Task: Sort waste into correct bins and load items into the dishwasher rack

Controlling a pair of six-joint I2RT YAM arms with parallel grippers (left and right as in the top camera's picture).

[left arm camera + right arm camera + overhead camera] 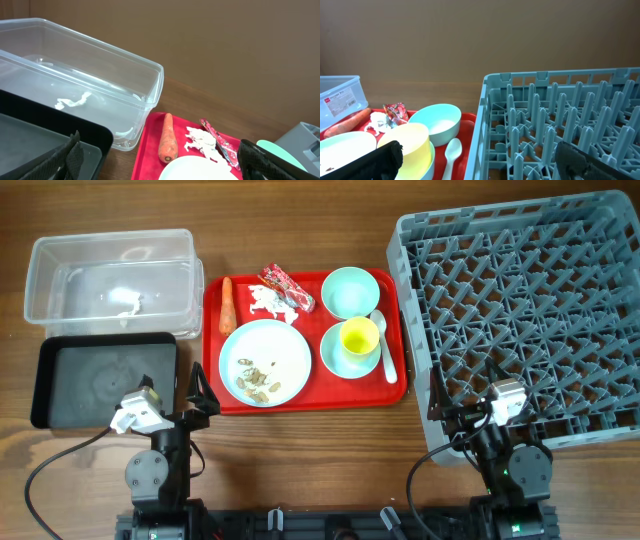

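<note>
Currently raised above the near edge of the table (330, 205), with the left tool (158, 137) spread wide and clamped on nothing, one finger toward the black rectangular tray (100, 385) and the other toward the red serving tray (213, 385). Likewise wide apart and empty for the right tool (479, 150), straddling the near left corner of the grey dishwasher rack (520, 310). Beyond the black tray and just beside it, the clear plastic tub (110, 237), with a thin white scrap (130, 302) inside. At the right of the table, close against the red tray's right rim, the rack, pegs upward. Between bins and rack, on the red tray: along its left edge the small orange carrot (226, 304), lying lengthwise; next to that the crumpled white tissue (263, 302), touching the crumpled red-and-white snack wrapper (287, 287); at the far right the pale mint bowl (350, 292), upright; at the near left the white round plate (285, 345), carrying loose brownish seeds and white grains (257, 383); at the near right the small light blue bowl (335, 360) with the small yellow cup (359, 337) standing upright inside; along the right edge the white spoon (384, 345), bowl end toward the far side, just beside the small bowl. From the left wrist, carrot, tissue and wrapper just past the plate's rim, with the tub wall rising to their left
</note>
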